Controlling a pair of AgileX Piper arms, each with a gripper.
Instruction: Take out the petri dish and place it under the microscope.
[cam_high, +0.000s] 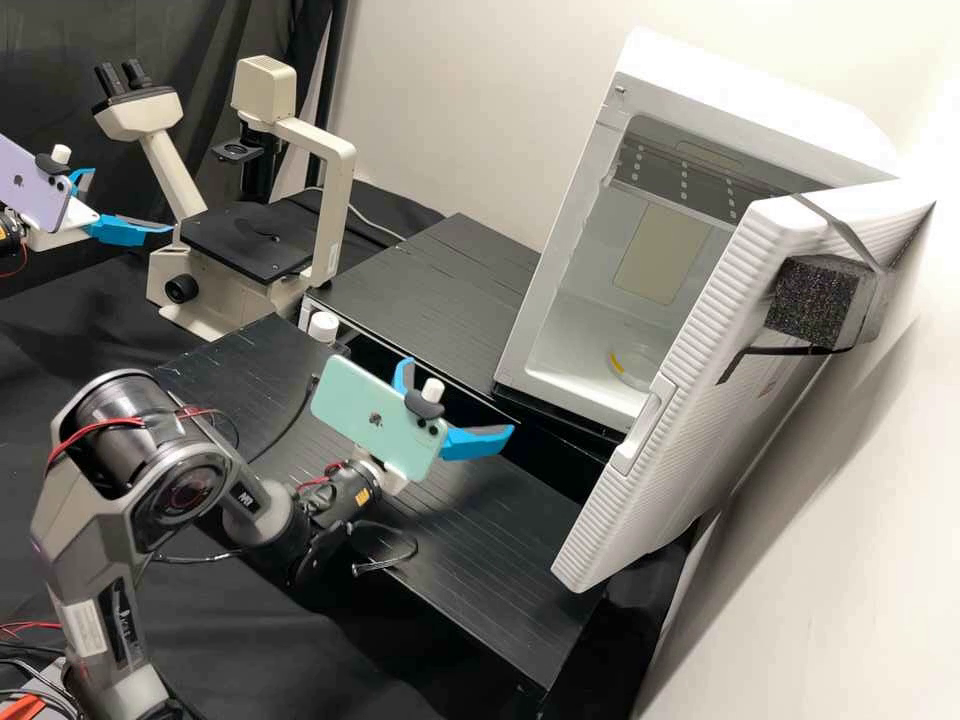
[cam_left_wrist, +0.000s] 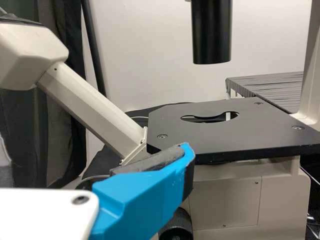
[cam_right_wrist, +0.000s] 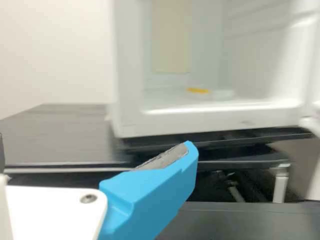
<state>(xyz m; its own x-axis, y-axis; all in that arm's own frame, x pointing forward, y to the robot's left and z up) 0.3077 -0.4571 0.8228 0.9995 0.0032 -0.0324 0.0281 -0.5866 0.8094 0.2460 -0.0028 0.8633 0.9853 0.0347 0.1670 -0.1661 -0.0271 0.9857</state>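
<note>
- The petri dish (cam_high: 634, 366) lies flat on the floor of the white cabinet (cam_high: 565, 245), beyond its threshold.
- The right arm (cam_high: 178, 460) is nearer; its jaws stand apart, released, outside and short of the dish, facing the opening.
- The left arm (cam_high: 11, 240), its jaws likewise spread, is by the microscope (cam_high: 340, 200).
- Being round, the dish likely favours a straight, level reach past the door (cam_high: 715, 340).
</note>
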